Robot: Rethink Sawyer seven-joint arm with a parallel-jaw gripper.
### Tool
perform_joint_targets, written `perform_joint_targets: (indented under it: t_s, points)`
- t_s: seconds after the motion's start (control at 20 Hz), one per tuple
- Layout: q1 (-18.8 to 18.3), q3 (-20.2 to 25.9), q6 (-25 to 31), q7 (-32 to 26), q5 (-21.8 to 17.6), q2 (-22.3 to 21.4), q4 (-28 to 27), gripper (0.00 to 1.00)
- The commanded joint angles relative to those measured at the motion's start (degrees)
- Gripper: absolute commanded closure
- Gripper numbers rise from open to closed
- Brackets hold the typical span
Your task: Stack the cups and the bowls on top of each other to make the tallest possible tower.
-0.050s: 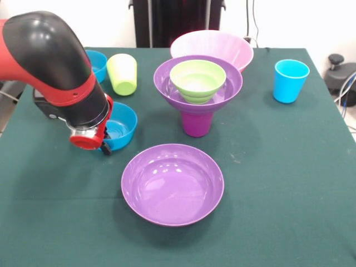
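Illumination was bright, even and diffuse, coming mainly from overhead. Soft, short shadows lay on the green counter (278, 167) beneath the near purple bowl (173, 184) and beside the purple cup (196, 122). Small white specular highlights marked the inside of the near purple bowl, the rim of the green bowl (198, 79) and the glossy black shell of the arm (47, 50). The pink bowl (212, 47) appeared pale, nearly washed out. Focus was fairly sharp throughout; straight counter edges showed little distortion.

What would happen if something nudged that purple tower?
The tower would probably tip: a wide purple bowl sits on a narrow purple cup. The green bowl looks glossy, so it might slide.
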Motion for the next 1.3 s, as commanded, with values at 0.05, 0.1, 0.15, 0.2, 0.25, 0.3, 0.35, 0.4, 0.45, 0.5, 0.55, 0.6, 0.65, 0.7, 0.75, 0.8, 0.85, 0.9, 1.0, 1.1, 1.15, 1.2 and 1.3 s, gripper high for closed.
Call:
perform_joint_targets:
  t_s: [0.05,0.1,0.15,0.2,0.25,0.3,0.35,0.4,0.45,0.5,0.55,0.6,0.65,0.7,0.75,0.8,0.85,0.9,1.0,1.1,1.15,1.2,1.3]
  points:
    - [0.95,0.13,-4.66,0.04,-0.4,0.8,2.64,1.0]
    - [0.82,0.26,-5.01,0.36,-0.22,0.63,2.72,1.0]
    - [0.61,0.24,-4.58,0.6,0.05,-0.29,3.09,1.0]
    - [0.43,0.22,-4.57,0.4,-0.03,-1.02,3.39,1.0]
    - [-0.34,0.76,-3.36,-0.25,0.92,-2.72,4.42,1.0]
    - [-0.43,0.72,-2.63,-0.23,1.17,-4.17,4.96,1.0]
    - [-0.56,0.94,-1.46,0.75,2.22,-6.85,6.09,1.0]
    - [-0.62,1.17,-1.55,1.55,2.78,-8.22,6.9,1.0]
    - [-0.49,1.24,-2.56,4.12,3.58,-10.33,8.11,1.0]
    - [-0.35,1.2,-3.22,5.48,3.96,-11.45,8.96,1.0]
    - [-0.22,1.09,-4.83,8.73,4.89,-13.03,10.57,1.0]
    - [-0.33,1.22,-5.35,9.96,5.83,-13.66,11.55,1.0]
    - [0.03,0.68,-5.1,11.56,6.47,-14.9,12.84,1.0]
    - [0.02,0.49,-5.12,12.29,7.15,-15.56,13.73,1.0]
    - [0.22,0.1,-4.6,13.36,8.07,-16.67,14.9,1.0]
    - [0.5,-0.31,-4.64,13.76,8.46,-17.55,15.59,1.0]
    - [0.61,-0.4,-5.56,15.1,9.38,-18.53,16.77,1.0]
    - [0.9,-0.7,-5.72,15.51,9.86,-19.28,17.36,1.0]
    - [1.94,-1.8,-6.51,16.92,10.09,-20.36,18.09,1.0]
    - [2.79,-2.82,-7.25,17.57,10.01,-21.62,19.06,1.0]
    - [3.0,-2.95,-8.01,18.52,10.52,-22.25,19.87,1.0]
    - [3.24,-3.18,-8.59,19.06,10.89,-22.8,20.6,1.0]
    - [3.97,-3.63,-10.1,20.98,11.85,-23.55,21.85,1.0]
